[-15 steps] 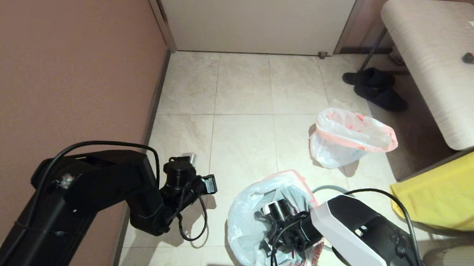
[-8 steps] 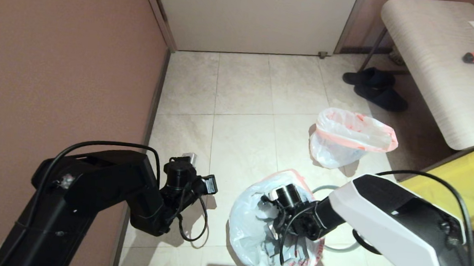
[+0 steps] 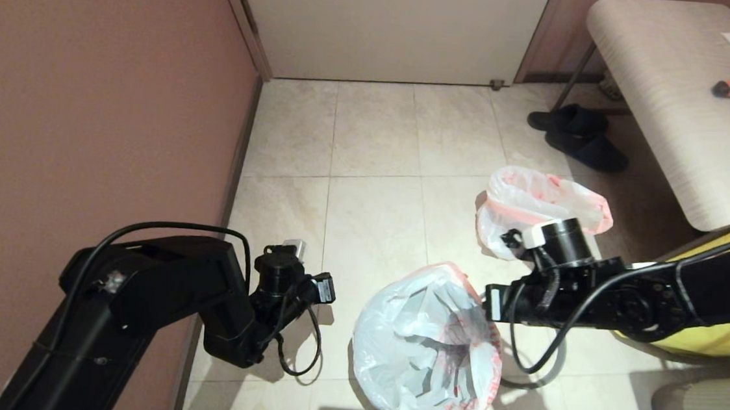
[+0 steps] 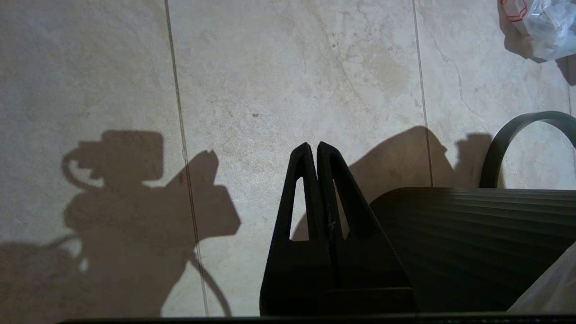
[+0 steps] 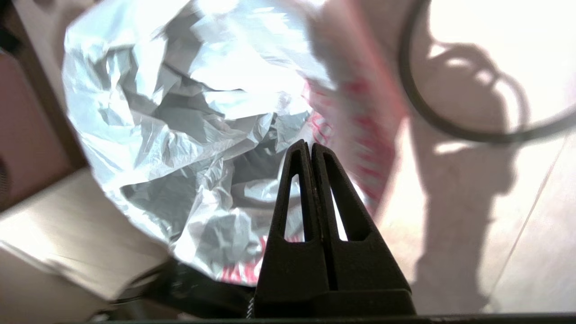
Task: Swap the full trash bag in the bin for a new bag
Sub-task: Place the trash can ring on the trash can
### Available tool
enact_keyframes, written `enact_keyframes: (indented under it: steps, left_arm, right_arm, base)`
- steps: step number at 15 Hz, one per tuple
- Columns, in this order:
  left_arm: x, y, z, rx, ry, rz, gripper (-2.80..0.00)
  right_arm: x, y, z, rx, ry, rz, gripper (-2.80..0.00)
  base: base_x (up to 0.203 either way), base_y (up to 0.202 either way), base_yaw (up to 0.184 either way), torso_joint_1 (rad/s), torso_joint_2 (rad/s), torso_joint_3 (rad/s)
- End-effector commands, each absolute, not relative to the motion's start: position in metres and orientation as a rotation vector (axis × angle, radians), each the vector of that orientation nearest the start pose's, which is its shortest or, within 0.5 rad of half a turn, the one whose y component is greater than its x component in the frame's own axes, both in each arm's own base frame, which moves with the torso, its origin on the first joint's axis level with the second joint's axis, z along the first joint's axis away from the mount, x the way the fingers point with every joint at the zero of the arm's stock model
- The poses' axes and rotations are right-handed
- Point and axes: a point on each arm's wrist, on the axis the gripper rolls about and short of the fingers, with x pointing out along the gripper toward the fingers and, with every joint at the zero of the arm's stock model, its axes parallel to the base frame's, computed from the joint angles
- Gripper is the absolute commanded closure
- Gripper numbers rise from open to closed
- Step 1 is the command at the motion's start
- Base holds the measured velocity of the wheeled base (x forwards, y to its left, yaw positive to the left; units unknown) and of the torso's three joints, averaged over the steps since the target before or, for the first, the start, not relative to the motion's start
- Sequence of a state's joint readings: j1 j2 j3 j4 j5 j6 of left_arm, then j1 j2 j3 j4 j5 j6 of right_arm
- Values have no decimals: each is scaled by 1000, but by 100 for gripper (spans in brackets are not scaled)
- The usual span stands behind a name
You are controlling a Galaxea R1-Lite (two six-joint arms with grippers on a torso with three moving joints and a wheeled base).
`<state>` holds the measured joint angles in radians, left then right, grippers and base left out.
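Tiled floor (image 3: 376, 147): pale tiles, bounded by a brown wall on the robot's left and a door ahead.

Bench surface (image 3: 667, 92): pale wood grain, at the far right; a dark pair of slippers (image 3: 575, 135) is seen beneath its edge.

Yellow bag (image 3: 708, 317): partly hidden behind the right arm.

Left gripper (image 4: 313, 150): held low beside the wall, over bare floor; jaws pressed together, nothing held.

Right gripper (image 5: 310, 148): pointing down, just beside the lined bin's right edge; jaws pressed together, nothing between them.

New bag (image 3: 425, 353): translucent white, pink-red rim band, spread open over the bin (image 4: 472, 243), whose black ribbed wall is seen only in the left wrist view.

Full trash bag (image 3: 534, 208): set on the floor farther off, behind the right wrist, apart from the bin.

Grey ring rim (image 3: 557, 367): laid on the floor to the right of the bin, largely covered by the arm.
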<state>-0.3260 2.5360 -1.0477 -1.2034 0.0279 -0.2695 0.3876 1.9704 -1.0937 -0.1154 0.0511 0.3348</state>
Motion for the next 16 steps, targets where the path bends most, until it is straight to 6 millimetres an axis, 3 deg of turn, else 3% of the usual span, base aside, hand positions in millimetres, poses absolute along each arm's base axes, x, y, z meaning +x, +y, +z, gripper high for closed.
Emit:
enact_keyframes:
  steps: [1,3,5,10,13,16]
  left_arm:
    - [412,-138,-30,-216,318,-254,0]
    - [412,-138,-30,-218,315,-256,0]
    - [413,-138,-30,-218,309,-257,0]
    - [413,-138,-31,-218,307,-254,0]
    - [414,-138,-29,-223,288,-255,0]
    - [414,-137,-29,-223,284,-254,0]
  right_arm:
    - [319,85,147,328,772,203,0]
    - [326,46,126,365,827,85,0]
    - [334,25,91,319,920,35,0]
    - [376,11,16,236,875,27,0]
    - [412,2,-30,126,870,-52,0]
    - [429,-18,-61,21,880,-130,0]
  base:
    - [0,0,0,0,0,0]
    - [0,0,0,0,0,0]
    - [0,0,0,0,0,0]
    - [0,0,0,0,0,0]
    - [0,0,0,0,0,0]
    - [0,0,0,0,0,0]
